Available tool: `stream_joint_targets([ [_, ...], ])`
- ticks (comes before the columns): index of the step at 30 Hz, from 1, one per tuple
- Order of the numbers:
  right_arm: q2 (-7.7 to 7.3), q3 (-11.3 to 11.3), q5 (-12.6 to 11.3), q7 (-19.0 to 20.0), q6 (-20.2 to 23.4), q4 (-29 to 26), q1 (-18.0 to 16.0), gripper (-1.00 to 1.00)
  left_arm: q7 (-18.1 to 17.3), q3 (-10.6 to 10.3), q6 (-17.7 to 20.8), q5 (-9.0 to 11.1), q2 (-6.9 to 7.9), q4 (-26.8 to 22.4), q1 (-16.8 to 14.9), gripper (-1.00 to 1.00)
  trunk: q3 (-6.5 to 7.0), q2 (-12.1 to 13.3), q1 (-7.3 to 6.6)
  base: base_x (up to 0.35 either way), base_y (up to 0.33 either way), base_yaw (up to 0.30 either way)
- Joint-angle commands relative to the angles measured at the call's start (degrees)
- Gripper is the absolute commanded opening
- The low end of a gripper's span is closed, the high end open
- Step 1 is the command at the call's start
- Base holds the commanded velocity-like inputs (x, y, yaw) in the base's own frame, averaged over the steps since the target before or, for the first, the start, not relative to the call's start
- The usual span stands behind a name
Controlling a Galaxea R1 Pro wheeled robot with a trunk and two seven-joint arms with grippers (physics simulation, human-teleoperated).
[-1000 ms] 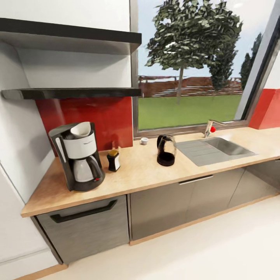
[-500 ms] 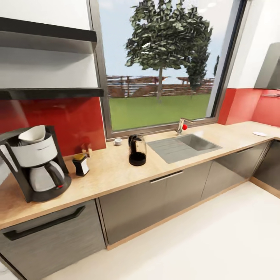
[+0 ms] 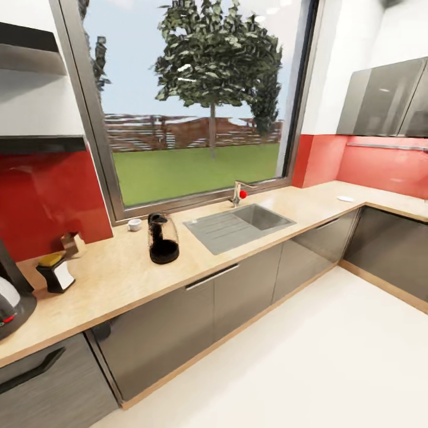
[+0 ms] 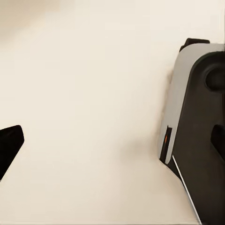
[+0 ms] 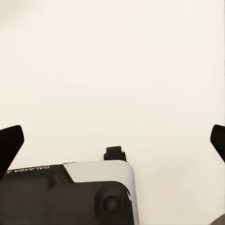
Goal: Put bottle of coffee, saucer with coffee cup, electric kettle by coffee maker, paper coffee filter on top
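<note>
My coffee maker sits at the counter's far left edge, half cut off, with the coffee bottle just beside it, so that step looks done. The kettle stands well apart toward the sink, the cup waits by the window, and the saucer lies far right; all three are left. Whether a filter tops the maker I cannot tell. Both my pincers hang over bare floor, fingertips spread wide, holding nothing.

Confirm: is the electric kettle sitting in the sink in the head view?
No, the electric kettle stands on the wooden countertop, apart from the sink.
</note>
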Motion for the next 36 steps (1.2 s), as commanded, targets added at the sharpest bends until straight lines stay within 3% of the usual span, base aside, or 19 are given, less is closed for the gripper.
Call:
stream_joint_targets([
  [1, -0.01, 0.27, -0.54, 0.09, 0.27, -0.09, -0.04, 1.0, 0.04, 0.04, -0.29, 0.54, 0.0, -0.47, -0.03, 1.0, -0.12, -0.1, 0.05, 0.244, -0.119, -0.3],
  [6, -0.01, 0.27, -0.59, 0.17, 0.27, -0.09, -0.04, 1.0, 0.0, 0.72, -0.76, 0.67, -0.03, -3.34, -0.01, 1.0, -0.12, -0.1, 0.05, 0.16, -0.038, -0.3],
  [14, -0.01, 0.27, -0.6, 0.2, 0.27, -0.09, -0.04, 1.0, -0.07, 1.26, -0.94, 1.03, -0.25, -3.63, 0.05, 1.0, -0.12, -0.1, 0.05, 0.019, -0.002, -0.3],
  [26, -0.06, 0.27, -0.6, 0.24, 0.27, -0.09, -0.04, 1.0, -0.28, 0.88, -0.99, 0.98, -2.67, -3.9, 0.01, 1.0, -0.12, -0.1, 0.05, 0.006, 0.0, -0.3],
  [36, -0.1, 0.27, -0.52, 0.27, 0.27, -0.07, -0.04, 1.0, -0.21, 0.87, -1.01, 1.01, -2.8, -3.95, 0.01, 1.0, -0.12, -0.1, 0.05, 0.275, 0.0, -0.3],
])
